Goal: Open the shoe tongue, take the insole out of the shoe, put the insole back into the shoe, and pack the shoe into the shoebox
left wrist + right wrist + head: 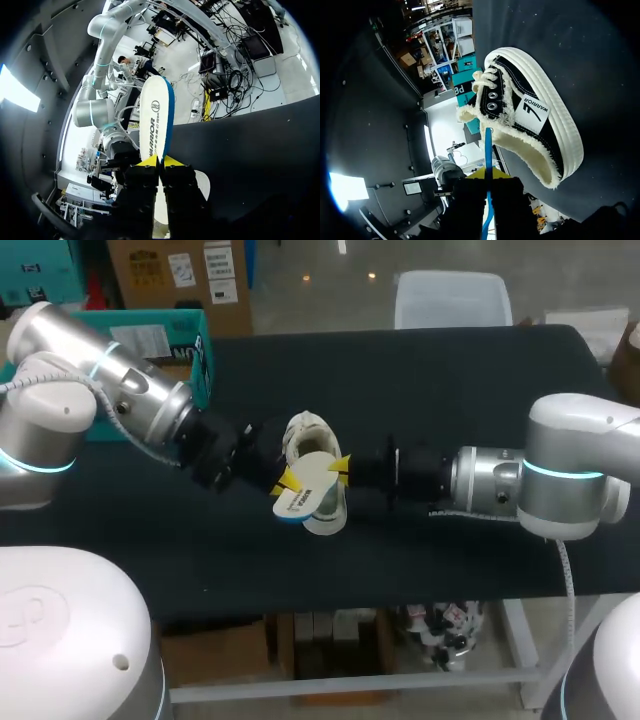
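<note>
A black canvas shoe [309,430] with a white sole and white laces lies mid-table. Its white insole [305,486] with a blue edge is out of the shoe and held above it. My left gripper [289,483] is shut on the insole's left edge. In the left wrist view the insole [156,117] stands up from between the left gripper [160,160] tips. My right gripper [340,466] comes in from the right. In its own wrist view the right gripper [488,174] is shut on the insole's thin blue edge [488,145], with the shoe [535,115] just beside and ahead of it.
A teal open box [150,348] stands at the table's back left, behind my left arm. The black tabletop [450,390] stretches bare behind and to the right of the shoe. The table's front edge [400,595] runs close below the grippers.
</note>
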You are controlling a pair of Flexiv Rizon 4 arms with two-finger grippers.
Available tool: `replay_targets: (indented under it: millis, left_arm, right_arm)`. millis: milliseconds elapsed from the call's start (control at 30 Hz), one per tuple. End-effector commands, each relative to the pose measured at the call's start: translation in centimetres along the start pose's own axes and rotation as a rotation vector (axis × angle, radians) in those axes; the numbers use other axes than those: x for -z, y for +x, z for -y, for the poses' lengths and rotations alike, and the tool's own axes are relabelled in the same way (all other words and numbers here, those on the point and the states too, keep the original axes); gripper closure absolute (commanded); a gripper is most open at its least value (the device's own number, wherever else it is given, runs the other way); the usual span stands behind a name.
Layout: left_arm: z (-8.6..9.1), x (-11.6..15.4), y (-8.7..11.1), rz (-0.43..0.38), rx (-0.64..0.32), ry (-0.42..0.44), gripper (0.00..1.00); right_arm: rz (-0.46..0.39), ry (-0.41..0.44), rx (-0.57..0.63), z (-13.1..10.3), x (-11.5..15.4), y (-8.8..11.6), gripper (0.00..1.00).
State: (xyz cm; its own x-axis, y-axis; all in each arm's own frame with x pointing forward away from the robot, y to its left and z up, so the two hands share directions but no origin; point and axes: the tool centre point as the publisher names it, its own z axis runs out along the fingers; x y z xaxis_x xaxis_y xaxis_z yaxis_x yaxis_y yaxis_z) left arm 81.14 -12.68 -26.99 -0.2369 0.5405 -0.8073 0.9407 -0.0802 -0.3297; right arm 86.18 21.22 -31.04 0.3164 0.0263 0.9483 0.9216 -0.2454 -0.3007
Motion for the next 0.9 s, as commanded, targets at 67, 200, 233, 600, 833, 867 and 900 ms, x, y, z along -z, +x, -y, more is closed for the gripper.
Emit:
replay_targets:
  millis: [67,200,233,600,833,867,900]
  left_arm:
    - [-0.3,0.0,0.1,0.007,0.010,-0.015,0.45]
    - [-0.7,0.0,0.2,0.013,0.026,-0.023,0.07]
    - [-0.9,0.0,0.2,0.015,0.030,-0.025,0.07]
    - [-3.9,0.1,0.9,0.030,0.098,-0.087,0.26]
    - [-5.9,0.0,0.8,0.034,0.127,-0.113,0.53]
    - [-6.1,0.0,0.8,0.033,0.127,-0.113,0.53]
    - [-6.3,-0.1,0.8,0.033,0.127,-0.114,0.53]
  right_arm:
    - [-0.033,0.040,0.001,-0.2,0.1,-0.2,1.00]
    - [-0.044,0.048,0.006,-0.1,0.1,0.0,1.00]
    - [-0.043,0.047,0.006,-0.1,0.1,0.0,1.00]
    - [-0.059,0.069,0.004,0.2,-0.2,0.3,1.00]
    - [-0.062,0.077,-0.002,0.3,-0.4,0.3,1.00]
    - [-0.062,0.078,-0.004,0.3,-0.4,0.3,1.00]
    - [-0.064,0.079,-0.005,0.3,-0.4,0.3,1.00]
